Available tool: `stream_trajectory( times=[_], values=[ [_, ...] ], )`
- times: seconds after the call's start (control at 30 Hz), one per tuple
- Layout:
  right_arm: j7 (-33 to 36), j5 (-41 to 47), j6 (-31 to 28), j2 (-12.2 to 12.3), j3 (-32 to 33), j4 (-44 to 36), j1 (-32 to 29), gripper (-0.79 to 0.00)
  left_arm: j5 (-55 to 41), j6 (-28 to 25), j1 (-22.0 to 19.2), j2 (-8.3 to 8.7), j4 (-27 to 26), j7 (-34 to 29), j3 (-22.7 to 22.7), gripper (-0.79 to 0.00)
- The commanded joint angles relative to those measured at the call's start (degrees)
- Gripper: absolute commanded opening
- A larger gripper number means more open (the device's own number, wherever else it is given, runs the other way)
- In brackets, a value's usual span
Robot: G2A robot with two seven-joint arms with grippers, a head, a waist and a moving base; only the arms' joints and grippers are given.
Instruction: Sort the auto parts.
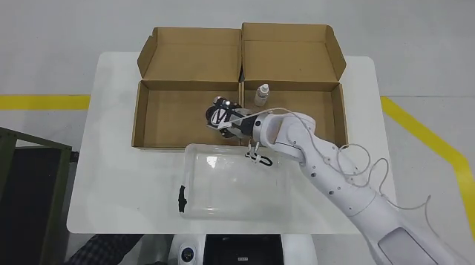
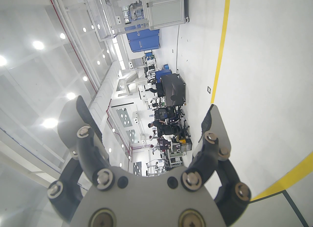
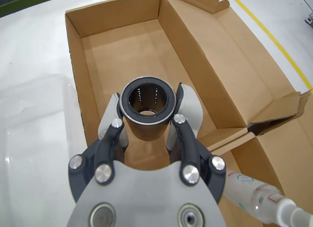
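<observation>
Grip: my right pincer (image 3: 149, 98) is closed on the linear bearing (image 3: 149, 129), one finger on each side of its smooth barrel, with the open bore facing my wrist camera.
Bearing position: held above the floor of the left carton (image 3: 127, 49), towards the end nearest my wrist. As far as I can judge it is clear of the cardboard.
Other arm: my left pincer (image 2: 146, 105) is spread wide with nothing in it, pointing out at the room.
Slip risk: the barrel is round and looks slick, and my fingers meet it only along narrow strips. A jolt could let it twist or slide out.
Drop risk: it looks heavy. Let go from this height, it would probably bounce or roll along the carton floor, so I should lower it first.
Knock risk: the small bottle (image 3: 247, 186) stands just beside my wrist, at the seam between the cartons. A sideways swing could topple it or shove a wall.
Sorting risk: the right carton (image 1: 312, 109) lies alongside. Nothing visible tells me which carton takes bearings.
Elbow risk: my forearm passes over a corner of the clear tub (image 1: 230, 183) on the bench (image 1: 111, 154). Dipping lower could catch its rim.
</observation>
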Motion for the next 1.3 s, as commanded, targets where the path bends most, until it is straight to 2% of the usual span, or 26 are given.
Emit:
stream_trajectory(
  times=[0.0,0.13,0.37,0.5,0.63,0.67,0.7,0.93,1.27],
  values=[
    [0.18,-0.74,0.36,-0.33,-0.65,0.92,0.47,-0.785,0.00,0.00,0.00,0.00,0.00,0.00,0.00,0.000],
    [0.39,-1.29,0.36,-0.93,-1.53,2.55,1.27,-0.683,0.00,0.00,0.00,0.00,0.00,0.00,0.00,0.000],
    [1.08,-1.42,0.02,-1.58,-1.96,4.05,1.67,-0.597,0.00,0.00,0.00,0.00,0.00,0.00,0.00,0.000],
    [1.75,-1.26,-0.57,-1.80,-1.90,4.83,1.73,-0.468,0.00,0.00,0.00,0.00,0.00,0.00,0.00,0.000],
    [1.86,-1.36,-0.87,-1.93,-1.56,5.07,1.61,-0.388,0.00,0.00,0.00,0.00,0.00,0.00,0.00,0.000],
    [1.86,-1.34,-0.98,-1.94,-1.43,5.13,1.54,-0.265,0.00,0.00,0.00,0.00,0.00,0.00,0.00,0.000],
    [1.85,-1.36,-1.02,-1.94,-1.27,5.17,1.49,-0.191,0.00,0.00,0.00,0.00,0.00,0.00,0.00,0.000],
    [1.70,-1.48,-1.57,-1.92,-0.12,4.31,0.97,-0.206,0.00,0.00,0.00,0.00,0.00,0.00,0.00,0.000],
    [0.04,-2.16,-3.23,-0.73,4.08,-3.46,-2.45,-0.206,0.00,0.00,0.00,0.00,0.00,0.00,0.00,0.000]
  ],
)
